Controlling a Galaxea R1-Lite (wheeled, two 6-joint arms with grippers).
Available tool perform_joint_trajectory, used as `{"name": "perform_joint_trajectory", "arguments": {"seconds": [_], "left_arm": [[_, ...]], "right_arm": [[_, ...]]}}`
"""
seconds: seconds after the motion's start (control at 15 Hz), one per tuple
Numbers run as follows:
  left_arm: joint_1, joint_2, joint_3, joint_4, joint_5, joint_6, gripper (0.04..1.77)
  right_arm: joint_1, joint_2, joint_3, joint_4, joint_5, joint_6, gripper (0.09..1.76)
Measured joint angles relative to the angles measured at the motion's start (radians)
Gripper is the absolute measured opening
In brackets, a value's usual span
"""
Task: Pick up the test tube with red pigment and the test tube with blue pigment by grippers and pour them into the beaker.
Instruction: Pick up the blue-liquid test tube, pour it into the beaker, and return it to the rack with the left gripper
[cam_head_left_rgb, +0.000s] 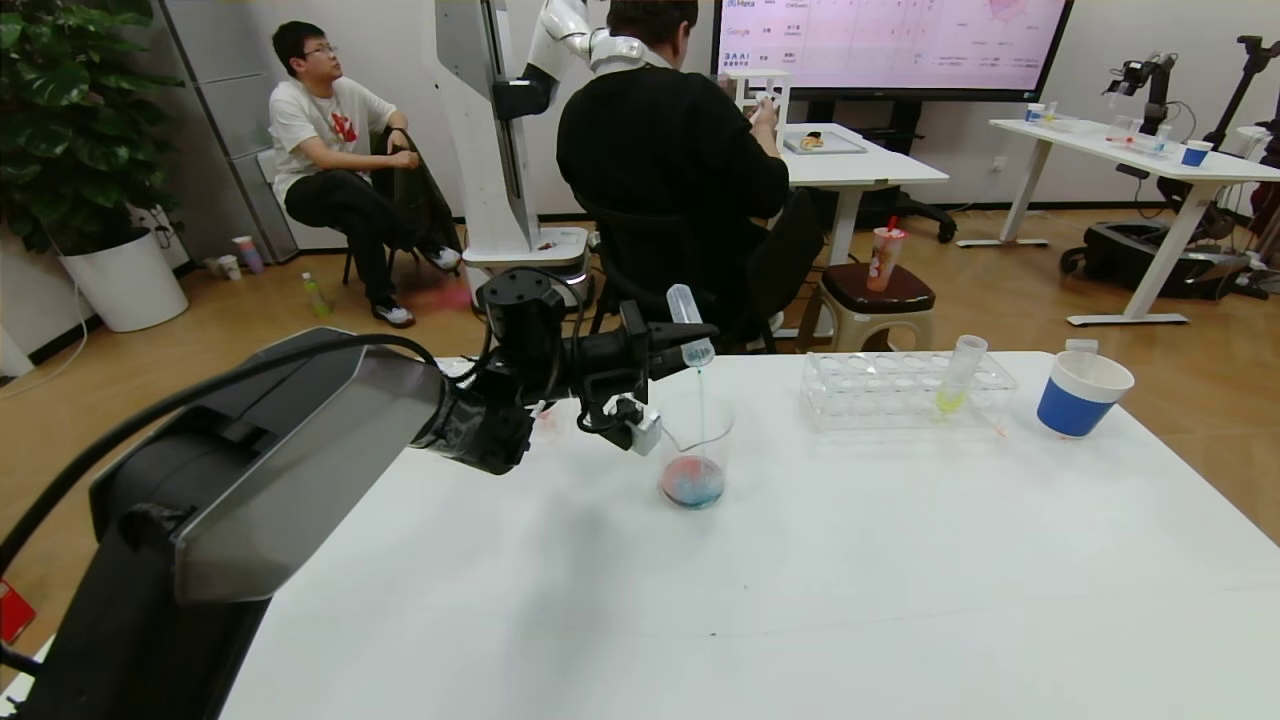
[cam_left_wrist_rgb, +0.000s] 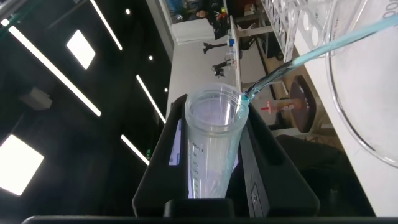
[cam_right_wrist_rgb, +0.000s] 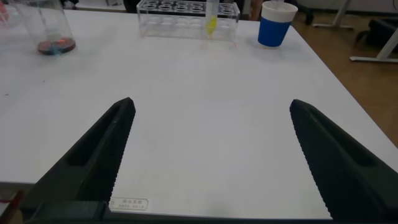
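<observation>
Head view: your left gripper (cam_head_left_rgb: 690, 345) is clamped on the test tube with blue pigment (cam_head_left_rgb: 690, 322), tipped mouth-down above the beaker (cam_head_left_rgb: 694, 455), and a thin turquoise stream (cam_head_left_rgb: 700, 405) falls into it. The beaker stands on the white table (cam_head_left_rgb: 800, 580) and already holds reddish liquid with blue swirling in, so I judge the red pour done and the blue pour under way. Left wrist view confirms it: the stream leaves the tube lip (cam_left_wrist_rgb: 244, 102) toward the beaker wall (cam_left_wrist_rgb: 354, 118). Hold the tilt steady and keep the mouth centred over the beaker opening; no jerks, or drops will land on the table. Tip a little further only as the flow thins. Right gripper (cam_right_wrist_rgb: 211, 155) hovers low over bare table nearer you, well apart from the beaker, jaws wide apart and empty. The rack (cam_head_left_rgb: 905, 390) with the yellow-green tube (cam_head_left_rgb: 955, 375) and the paper cup (cam_head_left_rgb: 1080, 395) sit to the right; leave them be.
</observation>
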Motion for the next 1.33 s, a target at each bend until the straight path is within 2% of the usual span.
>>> {"name": "perform_joint_trajectory", "arguments": {"seconds": [0.2,0.67,0.8,0.93,1.0,1.07,1.2,1.33], "left_arm": [[0.001,0.007,0.014,-0.038,-0.003,0.014,0.51],[0.000,0.008,0.012,-0.040,-0.008,-0.019,0.51],[-0.002,0.002,0.001,-0.048,0.001,-0.101,0.51],[-0.011,-0.005,-0.051,-0.087,0.043,-0.249,0.51],[-0.012,-0.008,-0.089,-0.122,0.087,-0.343,0.51],[-0.013,-0.012,-0.120,-0.156,0.169,-0.441,0.51],[-0.023,-0.027,-0.150,-0.203,0.365,-0.600,0.51],[-0.050,-0.046,-0.160,-0.233,0.599,-0.734,0.51]], "right_arm": [[0.000,0.000,0.000,0.000,0.000,0.000,1.74],[0.000,0.000,0.000,0.000,0.000,0.000,1.74],[0.000,0.000,0.000,0.000,0.000,0.000,1.74],[0.000,0.000,0.000,0.000,0.000,0.000,1.74],[0.000,0.000,0.000,0.000,0.000,0.000,1.74],[0.000,0.000,0.000,0.000,-0.001,0.000,1.74],[0.000,0.000,0.000,0.000,0.000,0.000,1.74],[0.000,0.000,0.000,0.000,0.000,0.000,1.74]]}}
